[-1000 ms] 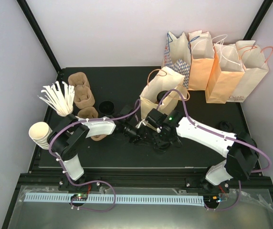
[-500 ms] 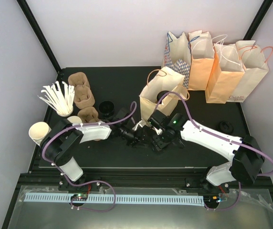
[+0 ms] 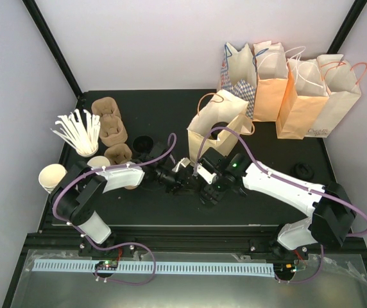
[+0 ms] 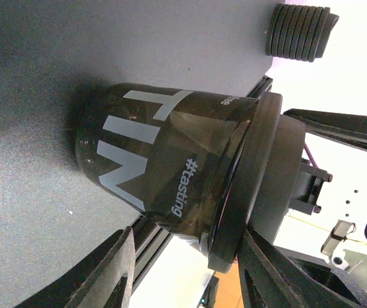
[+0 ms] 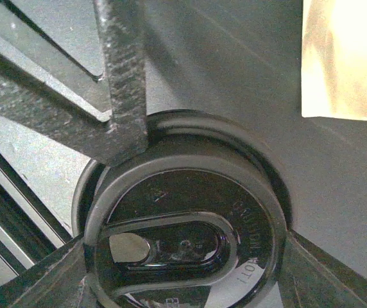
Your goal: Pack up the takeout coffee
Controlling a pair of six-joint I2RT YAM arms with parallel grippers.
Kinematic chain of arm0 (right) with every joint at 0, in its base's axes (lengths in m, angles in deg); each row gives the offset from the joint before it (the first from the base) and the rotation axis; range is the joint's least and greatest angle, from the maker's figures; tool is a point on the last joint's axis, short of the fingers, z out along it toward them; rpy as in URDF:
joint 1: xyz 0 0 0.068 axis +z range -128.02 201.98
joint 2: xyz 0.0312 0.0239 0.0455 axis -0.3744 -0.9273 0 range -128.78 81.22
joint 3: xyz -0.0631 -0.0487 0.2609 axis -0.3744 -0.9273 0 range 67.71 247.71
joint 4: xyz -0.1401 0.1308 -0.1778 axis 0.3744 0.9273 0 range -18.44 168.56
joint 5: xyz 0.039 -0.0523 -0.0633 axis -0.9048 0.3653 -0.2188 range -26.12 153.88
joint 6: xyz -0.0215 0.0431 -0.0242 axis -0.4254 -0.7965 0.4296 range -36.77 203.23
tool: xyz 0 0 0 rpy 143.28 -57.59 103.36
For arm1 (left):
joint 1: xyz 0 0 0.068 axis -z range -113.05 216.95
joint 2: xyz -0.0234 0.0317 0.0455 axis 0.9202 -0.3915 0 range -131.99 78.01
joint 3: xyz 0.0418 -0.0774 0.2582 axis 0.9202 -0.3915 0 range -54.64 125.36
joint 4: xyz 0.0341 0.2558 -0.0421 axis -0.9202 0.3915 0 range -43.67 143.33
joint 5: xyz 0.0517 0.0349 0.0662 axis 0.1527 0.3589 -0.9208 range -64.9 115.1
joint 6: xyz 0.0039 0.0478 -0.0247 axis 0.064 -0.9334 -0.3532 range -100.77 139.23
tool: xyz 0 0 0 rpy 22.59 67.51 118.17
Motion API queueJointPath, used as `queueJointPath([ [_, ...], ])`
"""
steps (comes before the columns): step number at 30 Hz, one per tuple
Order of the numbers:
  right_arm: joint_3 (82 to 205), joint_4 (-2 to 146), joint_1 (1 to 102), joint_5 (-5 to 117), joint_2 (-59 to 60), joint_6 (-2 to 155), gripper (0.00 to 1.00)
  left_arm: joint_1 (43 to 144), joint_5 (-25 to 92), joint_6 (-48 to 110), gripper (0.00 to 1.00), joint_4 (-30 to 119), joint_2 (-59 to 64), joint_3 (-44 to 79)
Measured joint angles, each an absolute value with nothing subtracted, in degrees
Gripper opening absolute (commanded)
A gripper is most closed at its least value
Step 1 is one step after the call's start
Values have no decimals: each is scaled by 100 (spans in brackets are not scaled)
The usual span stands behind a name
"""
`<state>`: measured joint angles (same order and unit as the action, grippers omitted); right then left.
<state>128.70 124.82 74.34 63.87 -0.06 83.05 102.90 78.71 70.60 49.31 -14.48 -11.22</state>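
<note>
black paper cup with pale lettering [image 4: 151, 160] stands upright on the black table [image 3: 170, 106], mid-table, just near of the open tan paper bag [image 3: 217, 125]. round black plastic lid [image 5: 190, 218] sits on the cup. right gripper [image 5: 185, 244] comes from above, fingers touching the lid rim on both sides, gripping it. left gripper [image 4: 187, 237] is part open, cup between its fingertips [image 4: 110, 273]; can't tell if they touch. stack of plain cream cups [image 3: 52, 176] far left.
</note>
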Motion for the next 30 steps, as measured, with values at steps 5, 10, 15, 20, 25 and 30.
queueJointPath([
  [5,12877,12501,7434,6356,-17,8622,63,10290,7897,7058,44,4911,-1466,-1122],
  [10,12949,12552,7434,6369,-102,8635,63,10253,8057,7014,42,4811,-1581,-1118],
  [15,12951,12558,7434,6380,-108,8410,59,10215,8240,6907,41,4540,-1728,-1148],
  [20,12973,12595,7485,6470,-150,8049,59,10183,8439,6894,39,3897,-1892,-1323],
  [25,13049,12707,7574,6616,-235,7784,59,10167,8671,6890,31,3449,-2080,-1395],
  [30,13047,12707,7620,6684,-237,7660,59,10165,8780,6855,22,3294,-2150,-1395],
])
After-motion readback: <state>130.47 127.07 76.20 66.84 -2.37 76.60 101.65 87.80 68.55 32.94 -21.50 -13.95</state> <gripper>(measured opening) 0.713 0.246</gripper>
